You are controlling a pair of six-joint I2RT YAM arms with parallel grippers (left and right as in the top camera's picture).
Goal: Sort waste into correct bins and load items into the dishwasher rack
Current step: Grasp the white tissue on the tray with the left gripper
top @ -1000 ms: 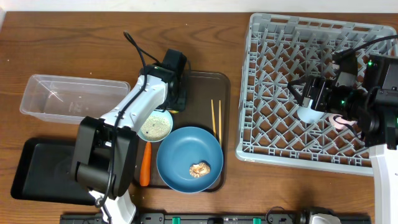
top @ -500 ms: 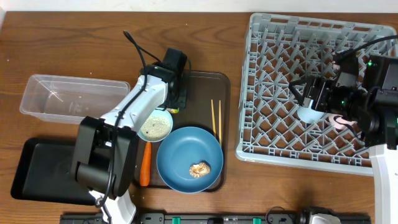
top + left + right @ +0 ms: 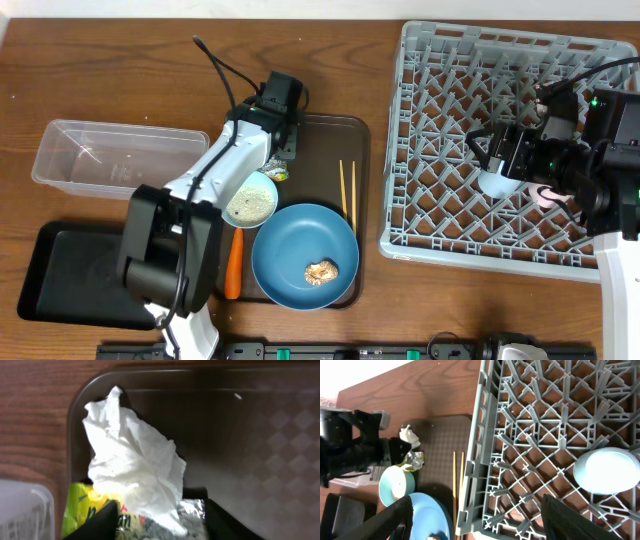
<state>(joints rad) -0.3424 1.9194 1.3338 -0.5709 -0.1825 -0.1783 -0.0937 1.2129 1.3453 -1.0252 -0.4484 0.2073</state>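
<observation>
On the brown wooden counter (image 3: 120,60) lies one dark brown serving tray (image 3: 325,140), rectangular with rounded corners and a fine diamond texture. In its far left corner there is one piece of crumpled white paper (image 3: 132,470), soft and full of folds. Under the paper's lower edge lies one glossy yellow-green snack wrapper (image 3: 85,512) with a silver foil end.

The left claw (image 3: 159,505) is directly over these two. Its black fingers (image 3: 97,522) stand apart, one on each side of the wrapper and the bottom of the paper, and they do not pinch anything.

Also on the serving tray:
- one round light blue bowl (image 3: 250,226) holding white rice grains (image 3: 250,203);
- one large round blue plate (image 3: 295,245), smooth, with one small brown food lump (image 3: 322,271) on it;
- two thin wooden chopsticks (image 3: 347,192), side by side.

One orange carrot (image 3: 233,268), long and tapered, lies at the left edge of the plate. To the left are one clear rectangular plastic tub (image 3: 100,160) and one flat black tray (image 3: 60,285).

At the right stands the large square grey plastic rack (image 3: 450,60), a lattice of pegs. Inside it one small pale blue cup (image 3: 605,471) sits bottom up, and one small pink cup (image 3: 548,195) is partly hidden by the right arm. The right claw (image 3: 476,505) hangs over the rack with its fingers wide and nothing between them.
</observation>
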